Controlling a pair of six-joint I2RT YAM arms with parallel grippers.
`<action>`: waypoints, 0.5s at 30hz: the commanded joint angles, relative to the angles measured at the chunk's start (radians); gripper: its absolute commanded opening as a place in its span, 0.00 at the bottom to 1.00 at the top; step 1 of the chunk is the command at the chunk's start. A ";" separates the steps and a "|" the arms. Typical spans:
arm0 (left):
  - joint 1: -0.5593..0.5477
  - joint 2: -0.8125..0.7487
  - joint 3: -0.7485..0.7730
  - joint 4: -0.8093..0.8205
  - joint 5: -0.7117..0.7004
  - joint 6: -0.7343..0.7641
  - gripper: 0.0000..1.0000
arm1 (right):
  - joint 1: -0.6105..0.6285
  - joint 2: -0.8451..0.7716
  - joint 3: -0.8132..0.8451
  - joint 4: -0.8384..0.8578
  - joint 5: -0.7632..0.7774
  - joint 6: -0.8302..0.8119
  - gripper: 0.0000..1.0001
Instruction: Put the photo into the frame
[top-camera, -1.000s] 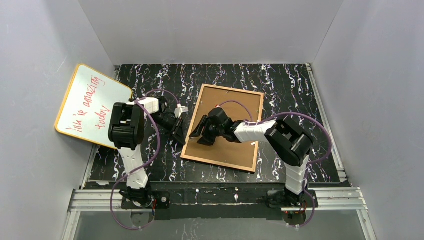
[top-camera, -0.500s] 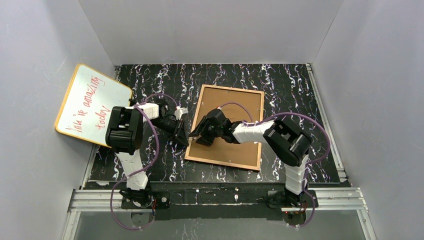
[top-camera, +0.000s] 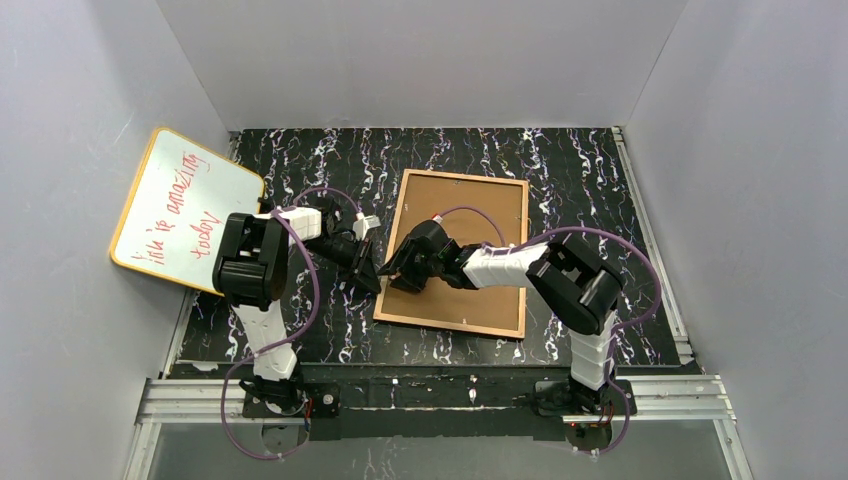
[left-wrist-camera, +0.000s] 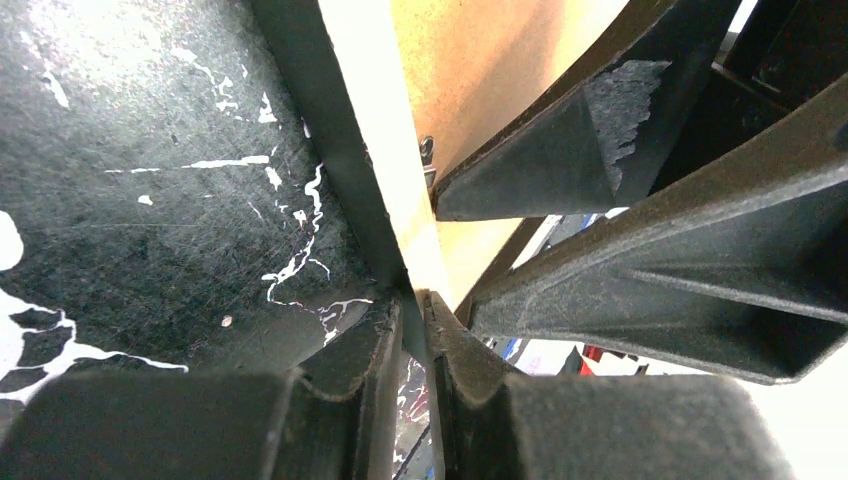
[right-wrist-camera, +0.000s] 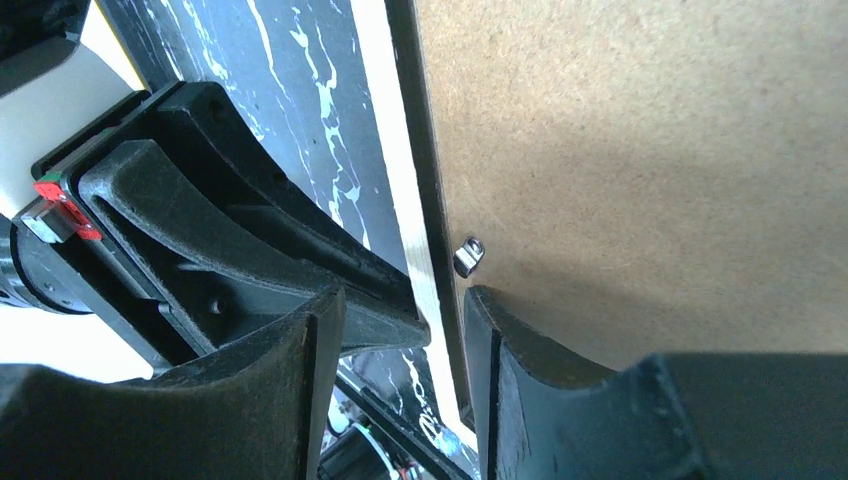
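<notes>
The frame (top-camera: 466, 178) lies back side up on the mat, a tan rim around a brown backing board (top-camera: 475, 215). The photo is hidden. My left gripper (top-camera: 370, 272) is shut, and its tips (left-wrist-camera: 412, 298) rest against the frame's left edge (left-wrist-camera: 375, 150). My right gripper (top-camera: 393, 272) is open astride that same edge. In the right wrist view (right-wrist-camera: 400, 305), one finger rests on the backing board (right-wrist-camera: 650, 150) and the other hangs outside the rim (right-wrist-camera: 395, 160). A small metal clip (right-wrist-camera: 467, 255) sits just ahead of the inner finger.
A yellow-edged whiteboard (top-camera: 180, 210) with red writing leans against the left wall. Grey walls close in the black marbled mat (top-camera: 570, 160) on three sides. The two grippers nearly touch at the frame's left edge.
The frame's near end has slid to the right, so it lies squarer to the table. My left gripper moved right with that edge. The right jaws narrowed a little.
</notes>
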 joint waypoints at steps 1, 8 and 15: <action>-0.031 -0.009 -0.033 0.076 -0.100 0.046 0.12 | 0.002 -0.034 0.011 -0.061 0.094 -0.009 0.56; -0.037 -0.006 -0.034 0.077 -0.092 0.044 0.12 | 0.001 0.000 0.037 -0.058 0.090 -0.011 0.55; -0.040 -0.004 -0.037 0.077 -0.099 0.050 0.12 | 0.003 0.009 0.040 -0.053 0.131 -0.013 0.53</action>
